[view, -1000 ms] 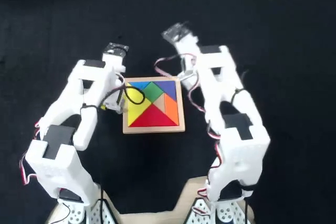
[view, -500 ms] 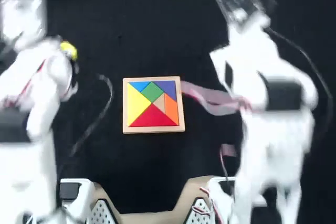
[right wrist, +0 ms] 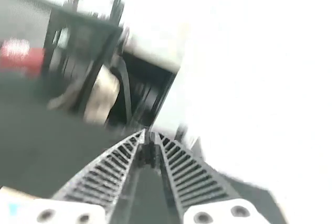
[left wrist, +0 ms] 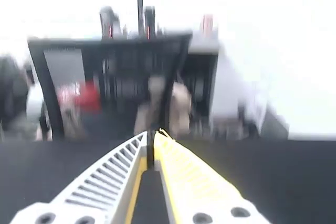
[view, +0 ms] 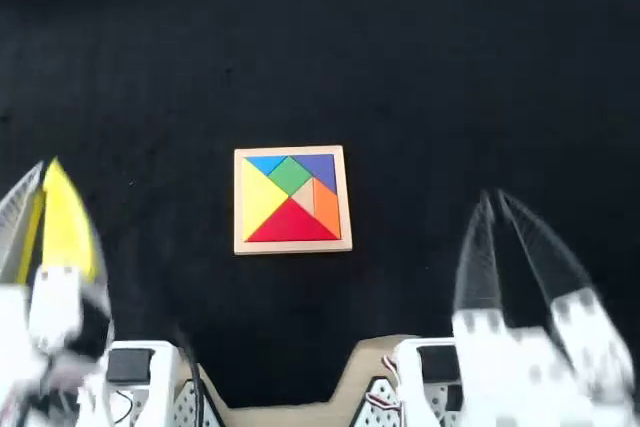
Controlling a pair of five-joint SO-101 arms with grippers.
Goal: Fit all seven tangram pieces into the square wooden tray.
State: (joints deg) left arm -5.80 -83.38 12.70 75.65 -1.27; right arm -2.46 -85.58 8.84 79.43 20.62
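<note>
The square wooden tray (view: pixel 239 243) lies flat at the middle of the black table. Several tangram pieces fill it edge to edge: a yellow triangle (view: pixel 259 201), a red triangle (view: pixel 291 223), an orange piece (view: pixel 327 205), a green square (view: pixel 291 175), a blue triangle (view: pixel 265 162), a purple piece (view: pixel 319 166) and a small tan triangle (view: pixel 304 193). My left gripper (view: pixel 48 169), with one yellow finger, is raised at the near left, shut and empty (left wrist: pixel 152 136). Also shut and empty, my right gripper (view: pixel 490 199) is raised at the near right (right wrist: pixel 149 137). Both are well away from the tray.
Black cloth (view: pixel 450 77) covers the whole table around the tray. The arms' bases (view: pixel 160 387) stand at the near edge. Both wrist views look out level over the table at shelving and room clutter (left wrist: pixel 121 82) beyond it.
Both arms have drawn back from beside the tray, swung up and outward, and now stand folded near their bases. The tray and its pieces have not moved.
</note>
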